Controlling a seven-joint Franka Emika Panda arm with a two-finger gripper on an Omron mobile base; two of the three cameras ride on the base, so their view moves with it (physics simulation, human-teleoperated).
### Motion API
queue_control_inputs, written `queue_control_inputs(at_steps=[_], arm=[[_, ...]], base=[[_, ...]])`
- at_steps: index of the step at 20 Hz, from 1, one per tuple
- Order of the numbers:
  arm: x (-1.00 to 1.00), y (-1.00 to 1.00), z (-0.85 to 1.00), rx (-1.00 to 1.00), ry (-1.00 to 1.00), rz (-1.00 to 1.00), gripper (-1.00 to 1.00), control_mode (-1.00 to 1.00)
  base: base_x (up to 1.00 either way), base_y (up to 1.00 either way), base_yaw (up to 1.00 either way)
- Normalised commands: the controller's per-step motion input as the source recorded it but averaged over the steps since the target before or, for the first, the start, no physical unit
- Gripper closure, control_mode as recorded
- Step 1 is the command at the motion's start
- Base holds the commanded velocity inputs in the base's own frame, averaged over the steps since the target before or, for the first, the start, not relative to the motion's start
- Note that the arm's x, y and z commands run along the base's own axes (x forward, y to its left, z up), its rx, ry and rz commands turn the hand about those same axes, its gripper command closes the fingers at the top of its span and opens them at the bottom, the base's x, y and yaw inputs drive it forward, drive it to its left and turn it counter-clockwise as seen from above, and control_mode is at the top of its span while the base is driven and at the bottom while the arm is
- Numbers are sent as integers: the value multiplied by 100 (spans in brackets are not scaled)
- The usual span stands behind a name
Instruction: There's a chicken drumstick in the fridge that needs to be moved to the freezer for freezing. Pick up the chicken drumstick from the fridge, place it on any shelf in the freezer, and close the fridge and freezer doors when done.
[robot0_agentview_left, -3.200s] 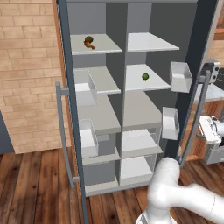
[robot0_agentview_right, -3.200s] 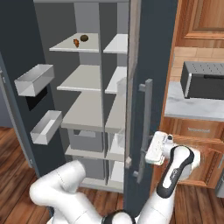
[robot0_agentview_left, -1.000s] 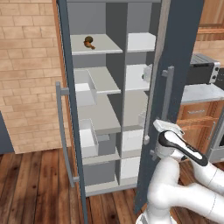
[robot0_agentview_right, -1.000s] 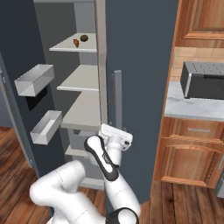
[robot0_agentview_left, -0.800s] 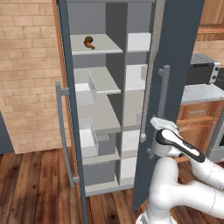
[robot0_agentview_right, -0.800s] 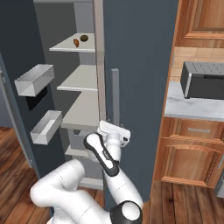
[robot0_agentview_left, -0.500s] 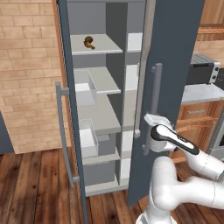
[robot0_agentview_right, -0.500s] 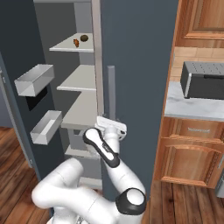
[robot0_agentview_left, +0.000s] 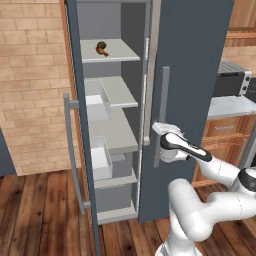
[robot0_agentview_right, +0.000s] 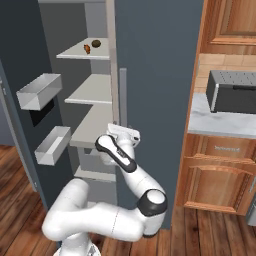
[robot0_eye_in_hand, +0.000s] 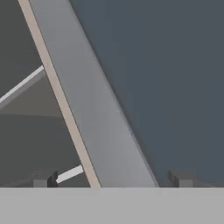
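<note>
Gripper (robot0_eye_in_hand: 110, 179) wide open, nothing held, fingers either side of fridge door (robot0_agentview_left: 192, 75) edge; door nearly shut; hand at handle (robot0_agentview_left: 162, 115) height. Freezer (robot0_agentview_left: 107, 130) open; drumstick (robot0_agentview_right: 87, 48) on top shelf (robot0_agentview_right: 85, 52), beside dark brown lump (robot0_agentview_right: 96, 43).

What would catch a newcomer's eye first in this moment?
The tall slate-grey fridge door, almost swung shut, with the white arm's gripper against its bar handle, jaws open. To the left the freezer stands open, and the chicken drumstick lies on its top shelf beside a dark round lump.
</note>
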Motion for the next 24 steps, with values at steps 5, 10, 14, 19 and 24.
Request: queue_control_inputs(at_steps=[5, 10, 14, 19, 24], arm=[[60, 78, 15, 0, 0, 0, -100, -100], [60, 66, 13, 0, 0, 0, -100, -100], [55, 61, 11, 0, 0, 0, -100, -100], [11, 17, 28, 0, -2, 0, -100, -100], [-27, -23, 26, 0, -7, -3, -100, -100]], base=[[0, 0, 0], [0, 0, 0], [0, 0, 0], [0, 0, 0], [0, 0, 0]])
